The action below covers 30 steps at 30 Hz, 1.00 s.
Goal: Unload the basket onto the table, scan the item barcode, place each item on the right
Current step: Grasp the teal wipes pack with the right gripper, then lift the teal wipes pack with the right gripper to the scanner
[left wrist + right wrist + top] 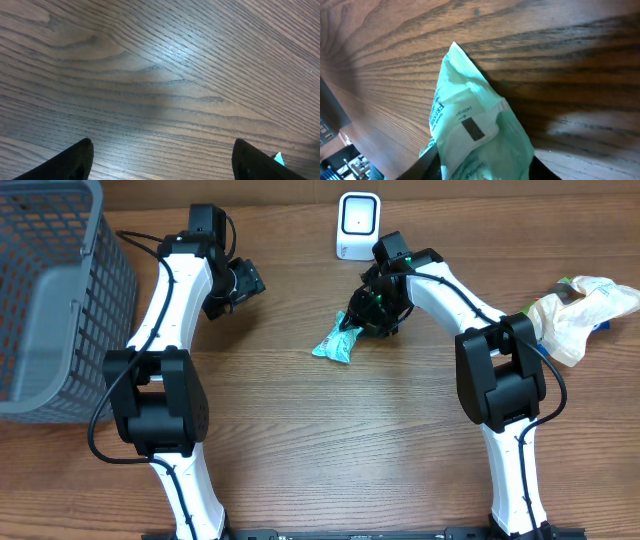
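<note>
Overhead: mint-green soft plastic pouch (338, 343) lies on the brown wood-grain desk (300, 440), near the white box-shaped scanner (357, 225). The right jaws sit at its upper end. A grey mesh basket (50, 300) stands well apart, so there is ample room.

Left wrist: left jaws are spread over bare wood.

Right wrist: the pouch (475, 135) runs between the right jaws; whether they pinch it cannot be told. Judged light, limp and slippery; hold an end seam, keeping the dark printed patch (473, 130) exposed.
</note>
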Each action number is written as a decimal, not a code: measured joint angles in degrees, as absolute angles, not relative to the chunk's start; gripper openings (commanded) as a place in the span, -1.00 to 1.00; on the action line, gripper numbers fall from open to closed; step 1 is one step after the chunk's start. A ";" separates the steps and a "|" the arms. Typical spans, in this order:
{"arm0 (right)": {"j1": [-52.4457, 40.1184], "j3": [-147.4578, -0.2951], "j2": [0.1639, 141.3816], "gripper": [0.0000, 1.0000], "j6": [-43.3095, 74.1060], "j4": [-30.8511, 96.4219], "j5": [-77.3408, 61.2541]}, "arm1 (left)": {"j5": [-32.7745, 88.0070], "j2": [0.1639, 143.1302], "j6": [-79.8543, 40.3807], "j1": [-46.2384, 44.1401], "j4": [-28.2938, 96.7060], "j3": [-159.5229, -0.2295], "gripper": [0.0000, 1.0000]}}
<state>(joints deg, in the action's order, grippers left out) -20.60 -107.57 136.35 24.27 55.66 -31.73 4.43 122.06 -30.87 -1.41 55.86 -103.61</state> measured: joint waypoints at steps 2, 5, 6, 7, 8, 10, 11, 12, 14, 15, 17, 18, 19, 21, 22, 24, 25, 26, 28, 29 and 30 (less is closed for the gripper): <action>-20.60 -107.57 136.35 -0.37 23.99 55.75 -31.81 | 4.43 122.06 -30.85 -1.41 55.86 -103.61 0.63; -20.60 -107.96 136.33 -0.37 22.79 57.04 -31.99 | 4.43 122.06 -30.85 -1.41 55.99 -103.61 0.68; -20.62 -108.33 136.33 -0.37 22.02 58.06 -31.97 | 4.43 122.06 -30.87 -1.41 55.99 -103.61 0.73; -20.64 -108.71 136.33 -0.37 21.26 59.02 -31.92 | 4.43 122.06 -30.87 -1.41 55.99 -103.61 0.77; -20.62 -109.27 136.33 -0.37 20.03 60.29 -31.77 | 4.45 122.06 -30.87 -1.41 55.99 -103.61 0.81; -20.58 -110.43 136.33 -0.36 18.39 61.80 -31.79 | 4.43 122.06 -30.65 -1.41 55.99 -103.61 0.85; -20.45 -111.35 136.33 -0.36 17.37 62.61 -32.23 | 4.43 122.06 -30.61 -1.41 55.99 -103.61 0.87; -20.27 -112.29 136.33 -0.36 16.47 63.07 -32.88 | 4.45 122.06 -30.63 -1.41 55.99 -103.61 0.90; -19.73 -114.10 136.05 -0.35 14.63 63.77 -34.59 | 4.43 122.06 -30.46 -1.41 55.99 -103.61 0.93; -19.22 -115.15 135.81 -0.35 13.52 64.34 -36.10 | 4.43 122.06 -30.41 -1.41 55.99 -103.61 0.96; -18.22 -116.53 134.91 -0.34 11.86 64.47 -38.87 | 4.43 122.06 -30.37 -1.41 55.99 -103.61 1.00; -17.54 -117.05 134.21 -0.35 11.18 64.34 -40.64 | 4.43 122.06 -30.20 -1.41 55.99 -103.61 1.00; -17.06 -117.36 133.69 -0.34 10.57 64.31 -41.87 | 4.43 122.06 -30.20 -1.41 55.99 -103.61 1.00; -15.59 -118.24 131.94 -0.34 9.41 64.36 -45.12 | 4.45 122.06 -30.20 -1.41 55.99 -103.61 1.00; -14.94 -118.76 131.17 -0.33 9.06 64.40 -46.39 | 4.43 122.06 -30.17 -1.41 55.99 -103.61 1.00; -13.47 -120.36 129.54 -0.32 8.62 64.36 -48.95 | 4.43 122.06 -30.17 -1.41 55.99 -103.61 1.00; -12.88 -121.08 128.79 -0.31 8.47 64.34 -49.84 | 4.43 122.06 -30.17 -1.41 55.99 -103.61 0.99; -12.25 -121.84 127.98 -0.31 8.29 64.36 -50.65 | 4.43 122.06 -30.20 -1.41 55.99 -103.61 1.00; -11.07 -123.61 126.08 -0.31 8.05 64.55 -51.90 | 4.43 122.06 -30.20 -1.41 55.99 -103.61 1.00; -10.66 -124.42 125.32 -0.31 7.88 64.53 -52.29 | 4.43 122.06 -30.17 -1.41 55.99 -103.61 1.00; -10.33 -125.19 124.38 -0.31 7.88 64.45 -52.53 | 4.43 122.06 -30.20 -1.41 55.99 -103.61 1.00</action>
<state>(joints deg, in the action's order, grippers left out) -10.33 -125.19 124.38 7.88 64.45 -52.53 4.43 122.06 -30.20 -1.41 55.99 -103.61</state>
